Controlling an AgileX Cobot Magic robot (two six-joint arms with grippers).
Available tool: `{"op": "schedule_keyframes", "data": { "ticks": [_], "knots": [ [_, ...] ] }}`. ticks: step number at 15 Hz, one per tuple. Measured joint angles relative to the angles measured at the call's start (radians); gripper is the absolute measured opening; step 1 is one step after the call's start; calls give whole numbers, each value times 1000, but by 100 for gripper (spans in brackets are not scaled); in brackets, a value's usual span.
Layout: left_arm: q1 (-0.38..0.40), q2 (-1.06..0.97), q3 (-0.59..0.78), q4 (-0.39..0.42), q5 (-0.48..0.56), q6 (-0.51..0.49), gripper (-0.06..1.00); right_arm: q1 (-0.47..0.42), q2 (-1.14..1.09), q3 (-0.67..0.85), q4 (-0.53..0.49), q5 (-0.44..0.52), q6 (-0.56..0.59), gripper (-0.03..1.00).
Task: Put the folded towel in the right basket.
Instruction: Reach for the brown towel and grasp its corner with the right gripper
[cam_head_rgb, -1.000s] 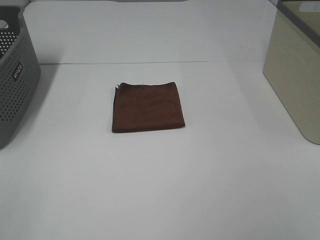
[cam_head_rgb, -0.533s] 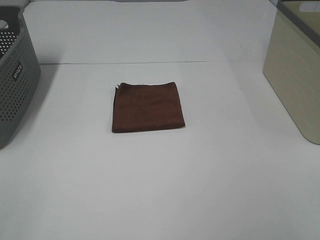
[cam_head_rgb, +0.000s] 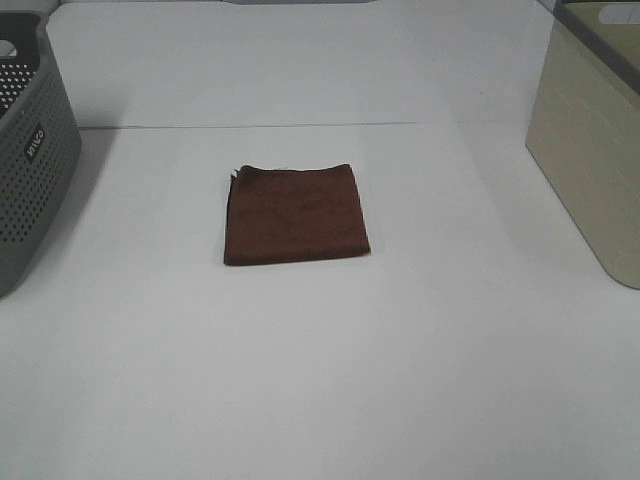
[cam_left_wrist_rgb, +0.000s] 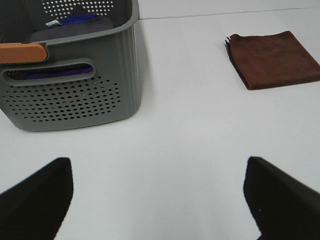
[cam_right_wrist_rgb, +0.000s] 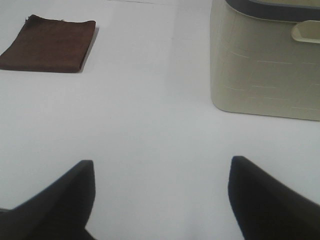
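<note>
Both left gripper (cam_left_wrist_rgb: 159, 192) and right gripper (cam_right_wrist_rgb: 162, 197) gape wide, empty. The folded towel (cam_head_rgb: 296, 213) lies flat — apart from the right basket (cam_head_rgb: 590, 160).

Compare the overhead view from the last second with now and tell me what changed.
Nothing visibly changed. The folded towel lies flat on the table, with the grey basket at the left edge and the beige basket at the right. No arm shows in the overhead view. In the wrist views, the left gripper and right gripper have their jaws wide apart, holding nothing.
</note>
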Motion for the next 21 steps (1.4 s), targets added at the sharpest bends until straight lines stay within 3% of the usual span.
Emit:
{"op": "schedule_keyframes", "data": {
  "ticks": [21],
  "knots": [
    [0,0,0,0,0,0,88,0,0,0,0,0,0,70]
  ]
}}
